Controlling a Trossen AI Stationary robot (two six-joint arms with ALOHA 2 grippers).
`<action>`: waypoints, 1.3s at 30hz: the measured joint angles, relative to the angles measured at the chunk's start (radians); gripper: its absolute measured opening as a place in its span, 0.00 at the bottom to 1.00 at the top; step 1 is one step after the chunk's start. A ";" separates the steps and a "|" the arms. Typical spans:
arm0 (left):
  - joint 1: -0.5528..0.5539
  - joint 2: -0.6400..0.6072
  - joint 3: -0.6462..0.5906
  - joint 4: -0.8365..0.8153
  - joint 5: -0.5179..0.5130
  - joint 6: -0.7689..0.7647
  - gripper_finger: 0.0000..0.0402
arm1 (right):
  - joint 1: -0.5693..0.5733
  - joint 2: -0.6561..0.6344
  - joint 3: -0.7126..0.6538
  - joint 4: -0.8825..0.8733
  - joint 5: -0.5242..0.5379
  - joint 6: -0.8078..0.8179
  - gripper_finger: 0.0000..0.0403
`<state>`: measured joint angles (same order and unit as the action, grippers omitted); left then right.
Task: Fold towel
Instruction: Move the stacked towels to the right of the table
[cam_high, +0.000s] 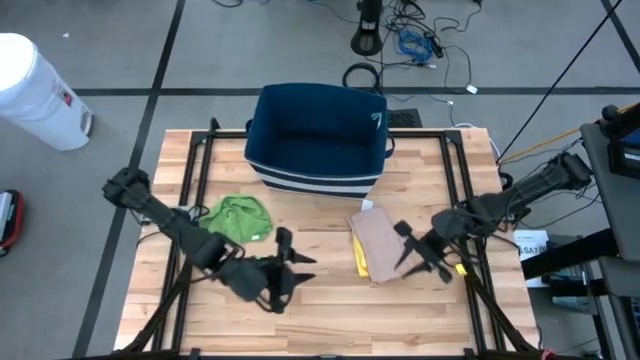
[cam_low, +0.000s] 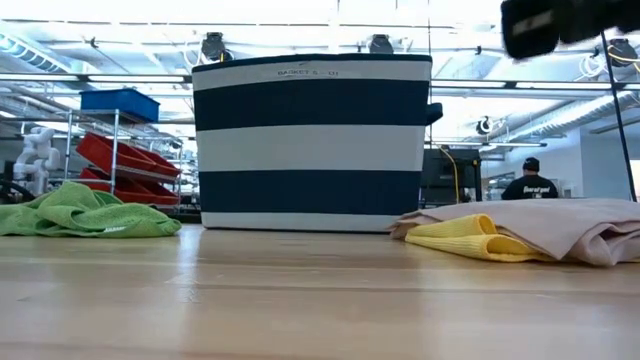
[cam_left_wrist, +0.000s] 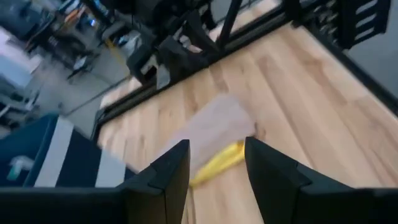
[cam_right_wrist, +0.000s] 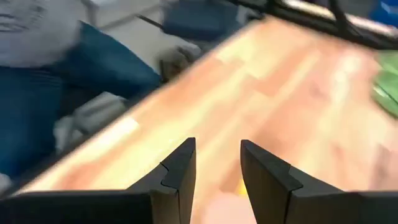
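Towels number three on the wooden table (cam_high: 330, 310): one green towel (cam_high: 240, 217) lies crumpled near the left side, and one beige towel (cam_high: 381, 244) lies folded on top of one yellow towel (cam_high: 360, 258) right of centre. One navy-and-white striped basket (cam_high: 318, 135) stands at the far edge, between the two piles. The left gripper (cam_high: 284, 265) hovers over bare wood just right of the green towel, its fingers (cam_left_wrist: 168, 177) apart and holding nothing. The right gripper (cam_high: 418, 252) sits at the right edge of the beige towel, its fingers (cam_right_wrist: 180, 171) apart with nothing visibly between them. One person (cam_low: 530, 180) sits far back in the room.
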<state>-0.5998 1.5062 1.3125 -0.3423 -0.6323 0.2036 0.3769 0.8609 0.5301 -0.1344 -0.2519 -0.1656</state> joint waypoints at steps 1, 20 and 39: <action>-0.017 -0.004 0.000 -0.018 -0.026 -0.016 0.40 | -0.024 -0.002 0.000 -0.017 0.005 -0.003 0.28; -0.078 -0.010 -0.001 -0.145 -0.106 -0.200 0.40 | -0.180 0.238 -0.304 0.596 -0.010 0.099 0.28; -0.060 -0.010 -0.001 -0.145 -0.108 -0.226 0.40 | -0.217 0.545 -0.290 0.585 0.098 0.195 0.28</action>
<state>-0.6594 1.4960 1.3117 -0.4873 -0.7403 -0.0219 0.1596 1.4063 0.2405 0.4507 -0.1540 0.0292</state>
